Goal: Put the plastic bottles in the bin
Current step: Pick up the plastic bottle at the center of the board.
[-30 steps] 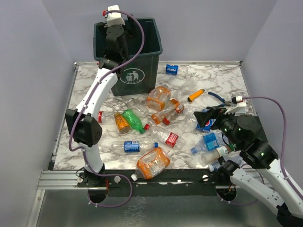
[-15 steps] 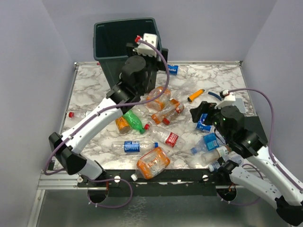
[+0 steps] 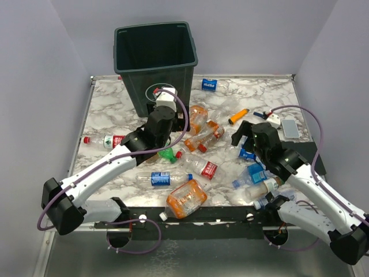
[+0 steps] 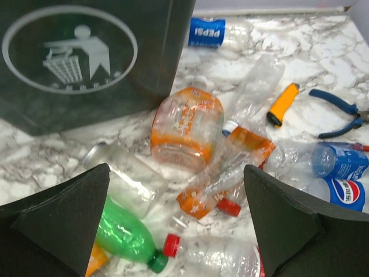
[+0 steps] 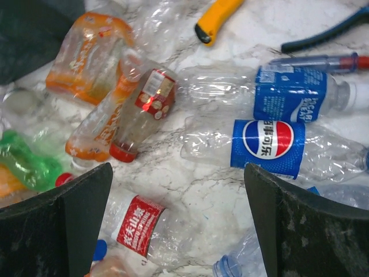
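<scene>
From above, your left gripper (image 3: 180,120) hangs wide open and empty just in front of the bin (image 3: 138,86), which stands upright at the far left of the marble table (image 3: 271,92). Your right gripper (image 3: 245,134) is spread just as wide, holding nothing, over the plastic bottles (image 3: 185,198) strewn across the middle. In the left wrist view, the black fingers (image 4: 63,225) frame an orange-tinted bottle (image 4: 184,130) and a green bottle (image 4: 124,236) lying near the bin's litter symbol. In the right wrist view, the parted fingers bracket a Pepsi bottle (image 5: 268,138) and a red-labelled bottle (image 5: 141,225) on the marble.
</scene>
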